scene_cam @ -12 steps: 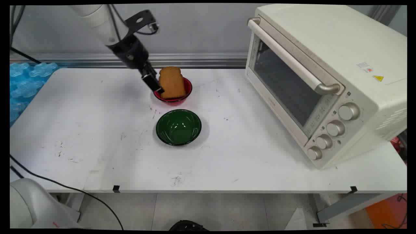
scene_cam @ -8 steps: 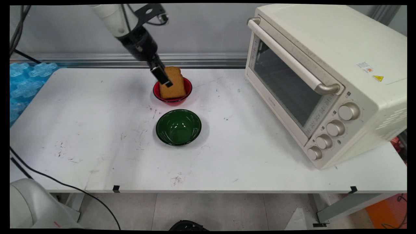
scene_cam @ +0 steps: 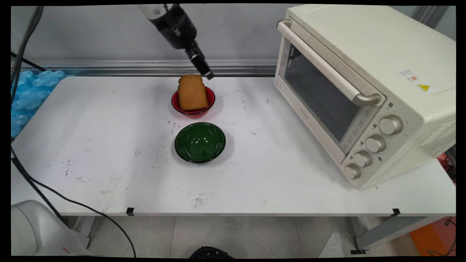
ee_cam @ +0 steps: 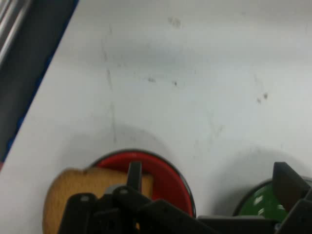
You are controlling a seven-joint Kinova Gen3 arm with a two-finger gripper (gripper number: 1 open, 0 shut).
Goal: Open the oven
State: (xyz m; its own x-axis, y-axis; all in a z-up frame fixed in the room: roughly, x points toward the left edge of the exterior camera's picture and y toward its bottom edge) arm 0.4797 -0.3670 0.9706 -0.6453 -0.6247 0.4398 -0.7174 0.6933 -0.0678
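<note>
Main view, seen from above the near edge of the table (scene_cam: 109, 153). The black gripper (scene_cam: 206, 72) hangs in the air at the end of the arm, tilted, with its tip above and just behind the far right corner of a slice of toast (scene_cam: 192, 92). It touches neither the toast nor anything else. The hand view shows the two fingers (ee_cam: 134, 171) spread wide with nothing held between them, so the jaws are released and carry nothing.

The toast lies aslant in a small red bowl (scene_cam: 211, 98), leaning against the far rim, with its rounded top well above the bowl's edge. It rests there on its own, free of the gripper.

Just in front of the red bowl, apart from it, sits a larger green bowl (scene_cam: 200, 142), which holds nothing.

At the right of the table stands a cream toaster oven (scene_cam: 364, 72), turned at an angle. Its glass door is closed, its bar handle runs along the top of the door, and four knobs sit at its near end. It is well apart from both bowls.

A metal rail (scene_cam: 109, 66) runs along the wall behind the table, and blue plastic packing (scene_cam: 25, 91) lies beyond the table's left end.
</note>
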